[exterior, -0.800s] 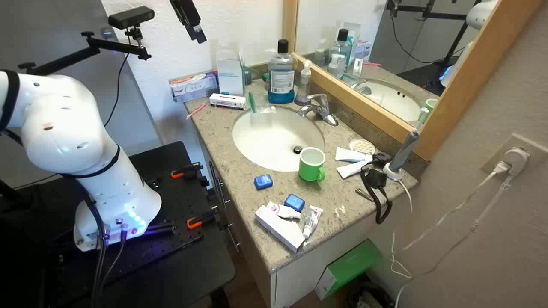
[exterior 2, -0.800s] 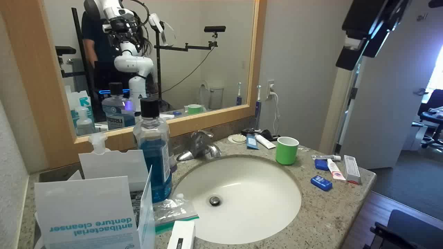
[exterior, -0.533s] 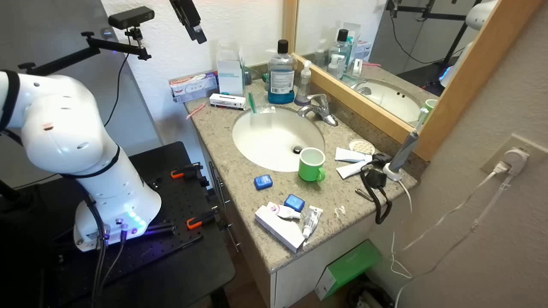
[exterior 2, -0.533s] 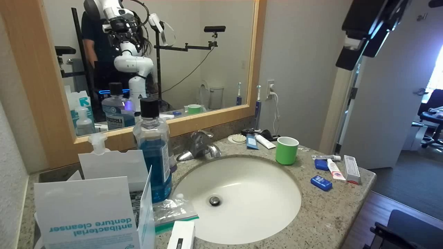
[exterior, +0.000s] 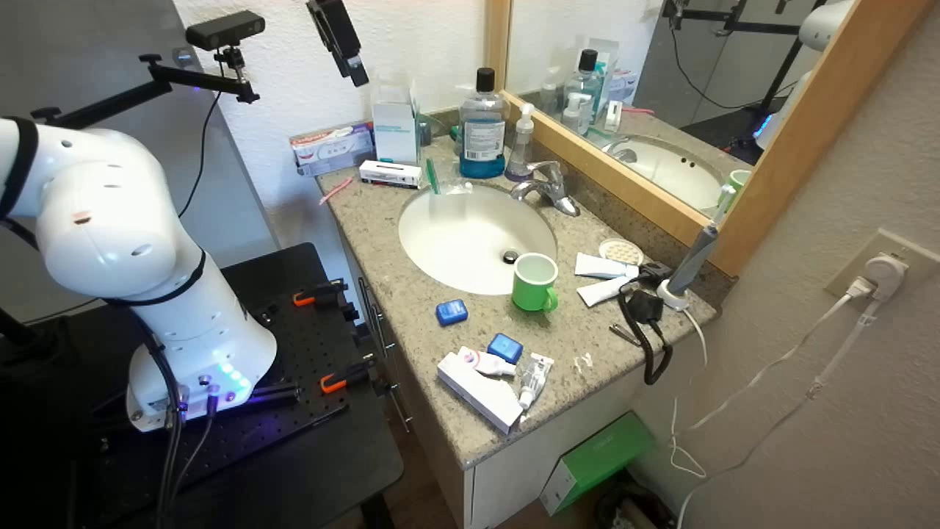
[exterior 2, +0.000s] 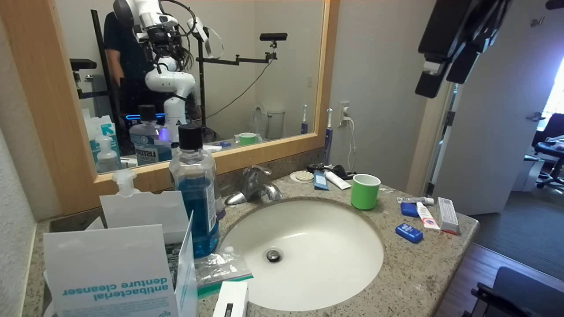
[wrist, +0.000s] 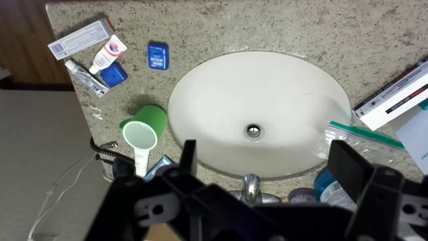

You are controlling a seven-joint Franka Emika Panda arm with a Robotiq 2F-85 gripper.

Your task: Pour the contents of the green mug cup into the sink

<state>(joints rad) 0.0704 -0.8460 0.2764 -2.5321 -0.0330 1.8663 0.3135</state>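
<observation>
The step in hand was judged to be the approach; grasp, transfer and pour were all outstanding. The green mug cup [wrist: 153,118] stood upright on the countertop [wrist: 267,26], just beside the left rim of the sink [wrist: 260,87] as given by the wrist view. The gripper [wrist: 264,142] was positioned above the sink, to the right of the green mug cup and well apart from it. Its jaws were spread wide and grasped nothing.

The next move probably called for travel to the left in the wrist view, then descent until the jaws straddled the green mug cup. Level carriage would be needed until over the sink; an early tilt could spill onto the countertop.

Both exterior views showed the gripper high above the countertop, a clearance not readable from the wrist view. The handle [exterior: 551,299] appeared at the near right of the green mug cup in an exterior view; it could not be seen where the green mug cup [exterior 2: 365,192] stood at the far right of the sink. A mirror [exterior 2: 233,26] reflected a person [exterior 2: 116,39], absent from the wrist view. Contents could not be made out in any view.
</observation>
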